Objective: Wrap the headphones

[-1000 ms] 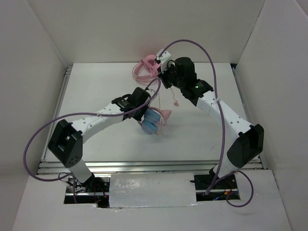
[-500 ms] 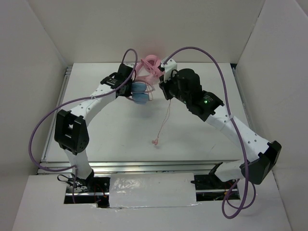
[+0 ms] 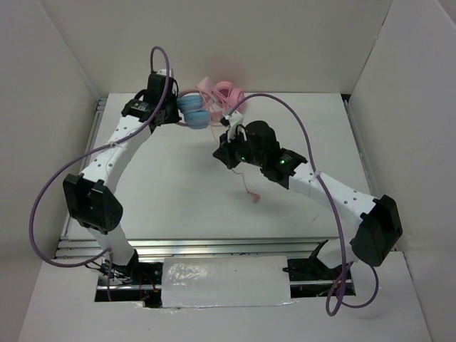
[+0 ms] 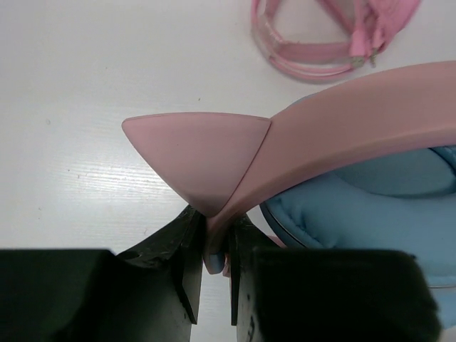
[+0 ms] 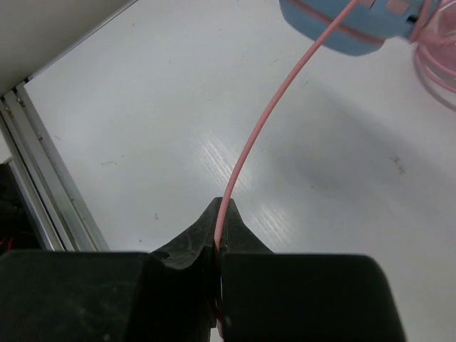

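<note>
Headphones (image 3: 194,114) by the headband (image 4: 356,121) in closed left hand (image 4: 214,246), pink cable (image 5: 258,134) in closed right hand (image 5: 219,249).

arms (image 3: 114,153): white links, black joints
cables (image 3: 152,55): purple, one loop per arm
gripper fingers (image 4: 182,267): black
LED (image 3: 283,161): green, right arm

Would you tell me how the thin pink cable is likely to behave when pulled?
The cable is probably floppy: it bows between the right hand and the ear cup, and its free end droops. Being so thin, it may slip through the shut hand. It looks light, so it should hardly tug the headphones.
</note>
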